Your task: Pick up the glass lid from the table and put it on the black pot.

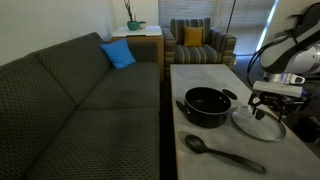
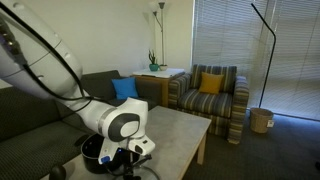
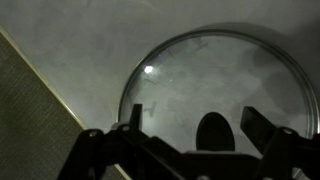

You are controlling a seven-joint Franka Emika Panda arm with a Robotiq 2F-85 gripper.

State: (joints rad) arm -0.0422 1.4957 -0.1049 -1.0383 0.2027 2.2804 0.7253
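Nothing's grabbed yet: your gripper [image 1: 268,104] hangs spread wide right above the glass lid [image 1: 258,123], which lies on the table [image 1: 200,75] just beside the black pot [image 1: 207,106]. Grab, lift, place all left.

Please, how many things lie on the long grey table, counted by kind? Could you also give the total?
black pot: 1
glass lid: 1
black spoon: 1
Total on the table: 3
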